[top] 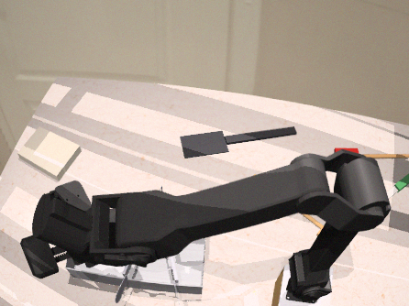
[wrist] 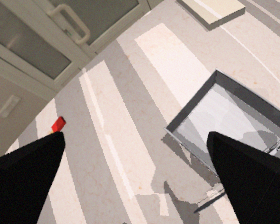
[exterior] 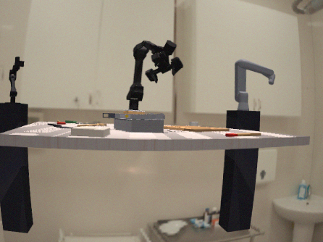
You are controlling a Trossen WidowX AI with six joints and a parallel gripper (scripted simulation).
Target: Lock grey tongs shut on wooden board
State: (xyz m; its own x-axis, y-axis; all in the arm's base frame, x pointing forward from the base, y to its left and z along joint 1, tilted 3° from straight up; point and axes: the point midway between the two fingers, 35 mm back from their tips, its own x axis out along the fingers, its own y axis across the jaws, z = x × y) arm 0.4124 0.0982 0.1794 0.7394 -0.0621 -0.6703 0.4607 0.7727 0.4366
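The grey tongs (exterior: 116, 116) (wrist: 210, 201) lie open across the roasting tin (top: 188, 289) (exterior: 145, 125) (wrist: 192, 102). In the top view the arm hides their middle and hinge; only parts of the two arms show below it. The wooden board (exterior: 199, 128) lies flat to the right of the tin in the exterior view. My gripper (top: 52, 227) (exterior: 164, 72) (wrist: 136, 138) is open and empty, well above the table. In the wrist view the tin and part of the tongs show behind and beside the right finger. The hinge is not clear there.
A cream block (top: 50, 154) (exterior: 90, 131) (wrist: 215, 12) lies near the tin. A black spatula (top: 204, 144) lies behind the arm in the top view. A red-ended tool (top: 349, 149) and a green-handled one (top: 403, 181) lie at the right. Another red-tipped stick (exterior: 230, 135) lies near the table edge.
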